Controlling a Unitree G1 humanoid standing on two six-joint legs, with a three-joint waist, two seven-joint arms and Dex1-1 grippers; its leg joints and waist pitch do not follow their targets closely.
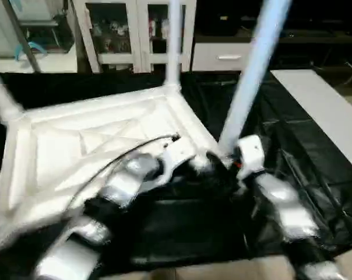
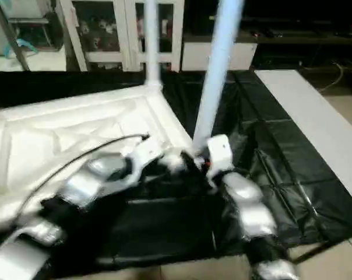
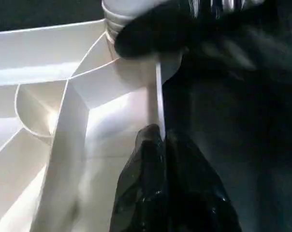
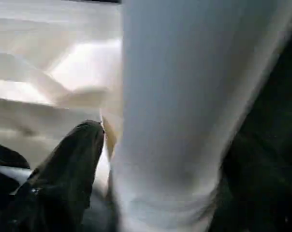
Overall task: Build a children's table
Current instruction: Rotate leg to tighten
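The children's table lies upside down on a black sheet (image 1: pixel 298 151), its ribbed white top (image 1: pixel 77 151) facing up. Three white legs stand up from its corners: one at the far corner (image 1: pixel 173 46), one at the left (image 1: pixel 4 105), and one at the near right corner (image 1: pixel 252 76). My left gripper (image 3: pixel 158 142) is shut on the thin rim of the top right beside that near right corner. My right gripper (image 1: pixel 225 162) sits at the base of the near right leg (image 4: pixel 184 96). The leg stands between its fingers (image 4: pixel 73 164), with a small gap showing beside it.
A white cabinet with glass doors (image 1: pixel 135 29) and a white drawer unit (image 1: pixel 222 55) stand at the back. A long white strip of the work table's top shows to the right of the sheet. A black cable (image 1: pixel 123 153) runs along my left forearm.
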